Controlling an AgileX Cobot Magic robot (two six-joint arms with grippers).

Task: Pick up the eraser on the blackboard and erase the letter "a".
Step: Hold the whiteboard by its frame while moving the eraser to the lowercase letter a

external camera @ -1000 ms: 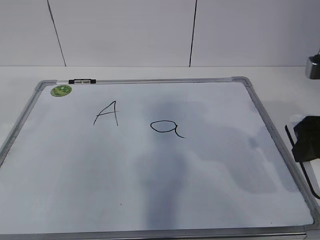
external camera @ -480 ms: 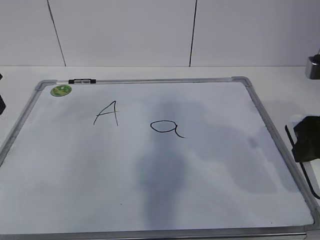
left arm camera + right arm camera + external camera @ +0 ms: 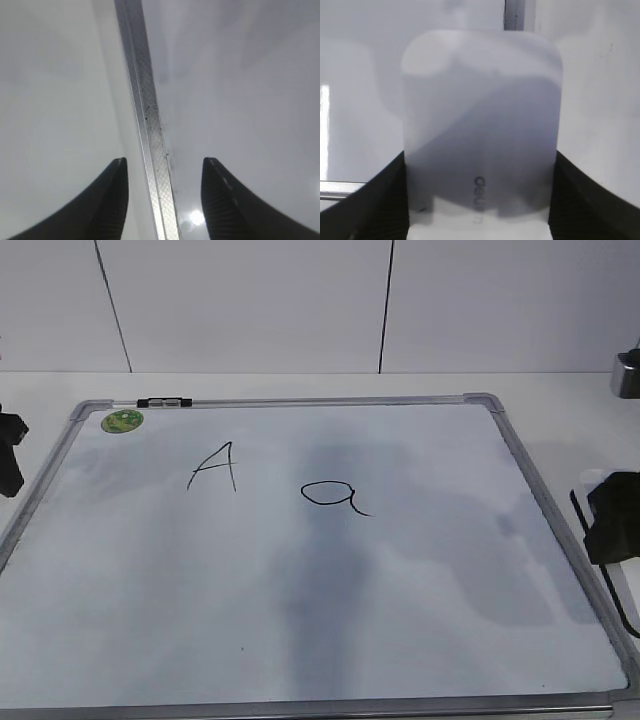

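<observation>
The blackboard (image 3: 420, 600) is a white board in a silver frame lying flat on the table. The letter "a" (image 3: 333, 496) is drawn in black near its middle. The eraser (image 3: 480, 125) is a white glossy block with grey lettering; in the right wrist view it sits between the two black fingers, which press on its sides. My right gripper (image 3: 479, 153) is shut on it, just off the board's right edge (image 3: 606, 520). My left gripper (image 3: 164, 161) is open and empty, straddling the board's left frame (image 3: 145, 115), and shows at the exterior view's left edge (image 3: 8, 455).
A capital "A" (image 3: 213, 467) is drawn left of the "a". A green sticker (image 3: 122, 421) and a black clip (image 3: 163, 401) sit at the board's far left corner. Parts of my right gripper show right of the board.
My left gripper has come into the exterior view at the left edge, beside the board's frame. The right gripper and the board have not moved.
</observation>
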